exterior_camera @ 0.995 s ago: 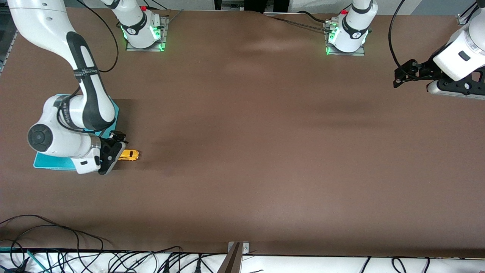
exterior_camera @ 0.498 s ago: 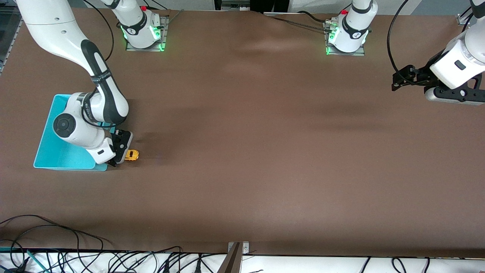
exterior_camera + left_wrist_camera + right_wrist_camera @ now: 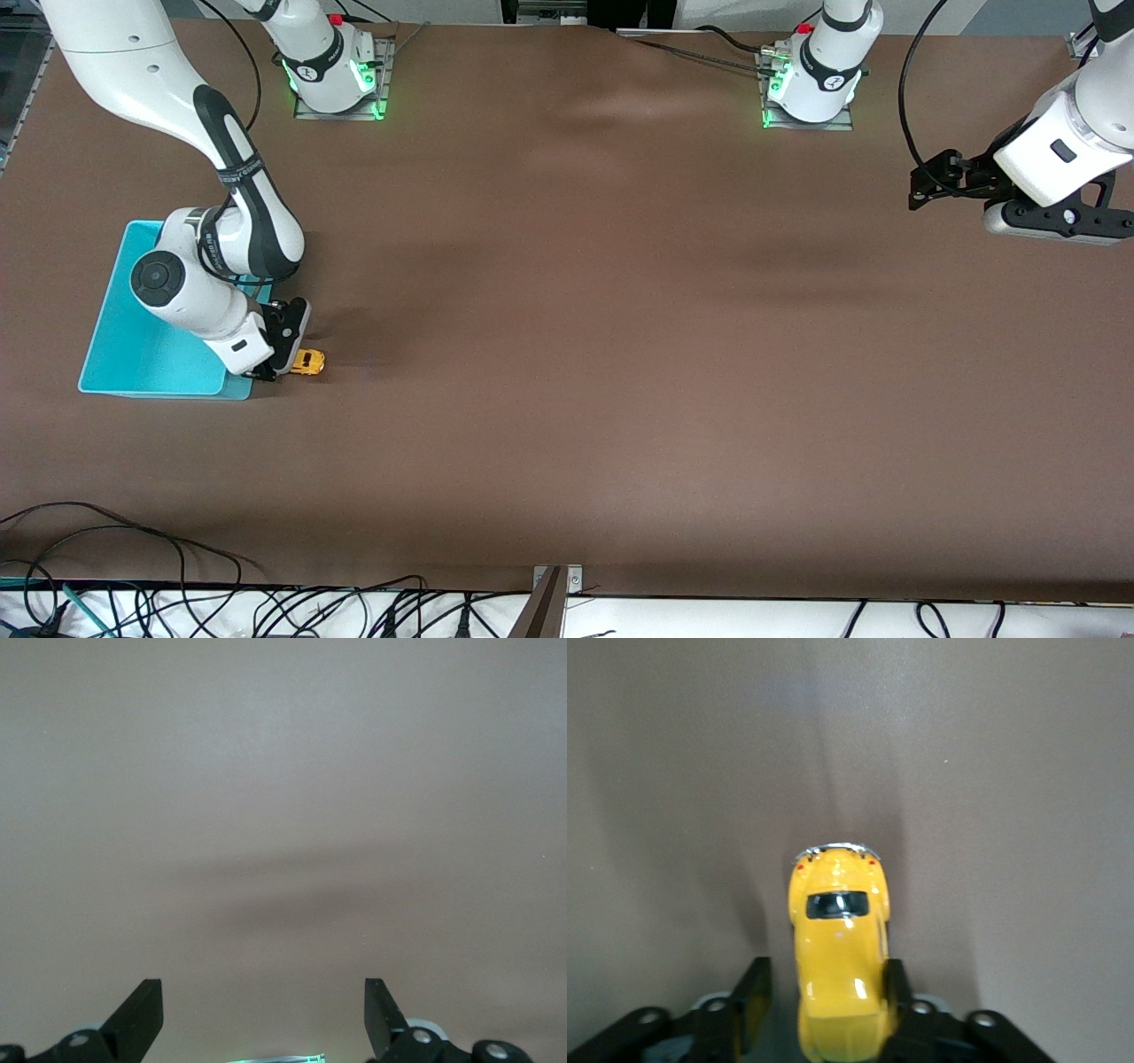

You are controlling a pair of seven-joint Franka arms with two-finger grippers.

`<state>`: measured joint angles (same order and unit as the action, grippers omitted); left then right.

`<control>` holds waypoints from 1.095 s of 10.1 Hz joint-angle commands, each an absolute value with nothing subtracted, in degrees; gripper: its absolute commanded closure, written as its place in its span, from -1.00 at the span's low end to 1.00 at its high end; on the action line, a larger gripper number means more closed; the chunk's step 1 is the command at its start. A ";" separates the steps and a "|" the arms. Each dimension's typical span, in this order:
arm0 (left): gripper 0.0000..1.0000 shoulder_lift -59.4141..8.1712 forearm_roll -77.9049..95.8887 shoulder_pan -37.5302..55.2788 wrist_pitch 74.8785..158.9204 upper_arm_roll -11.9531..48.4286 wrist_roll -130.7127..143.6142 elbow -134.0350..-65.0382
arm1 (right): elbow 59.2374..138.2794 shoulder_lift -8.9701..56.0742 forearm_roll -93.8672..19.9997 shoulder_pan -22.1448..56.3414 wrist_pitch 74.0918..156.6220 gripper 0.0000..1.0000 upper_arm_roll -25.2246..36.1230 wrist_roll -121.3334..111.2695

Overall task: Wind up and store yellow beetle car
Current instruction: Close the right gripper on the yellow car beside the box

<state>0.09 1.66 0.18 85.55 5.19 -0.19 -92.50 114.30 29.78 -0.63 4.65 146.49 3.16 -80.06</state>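
Note:
The yellow beetle car (image 3: 310,361) stands on the brown table beside the corner of the cyan bin (image 3: 133,354) that lies nearest the front camera. My right gripper (image 3: 280,361) is low at the table, and its fingers straddle the car's bin-side end. In the right wrist view the car (image 3: 837,939) lies between the fingers. One finger (image 3: 893,992) touches its side, and the other finger (image 3: 755,997) stands off with a small gap. My left gripper (image 3: 923,184) waits open and empty over the left arm's end of the table. Its fingers (image 3: 146,1005) show only bare table between them.
The cyan bin is open-topped and partly covered by the right arm's wrist. Cables (image 3: 133,594) lie along the table edge nearest the front camera. The arm bases (image 3: 332,71) stand along the table edge farthest from the front camera.
The right arm has lowered its gripper around the car's bin-side end. The car has not moved. The left gripper drifted slightly toward the table's middle.

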 commanded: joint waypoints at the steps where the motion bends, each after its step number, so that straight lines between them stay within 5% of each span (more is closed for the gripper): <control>1: -1.00 -0.18 1.76 0.18 84.99 5.27 -0.26 -90.62 | 116.37 28.04 0.35 5.01 147.74 1.00 3.43 -81.12; 5: -1.00 -0.09 3.08 -0.35 85.08 5.19 -3.32 -90.44 | 113.48 22.77 -0.09 5.10 142.33 1.00 -0.09 -77.97; 11: -1.00 -0.26 4.66 -2.55 85.08 5.01 -8.09 -90.44 | 103.28 16.53 0.26 4.92 116.58 1.00 10.34 -74.62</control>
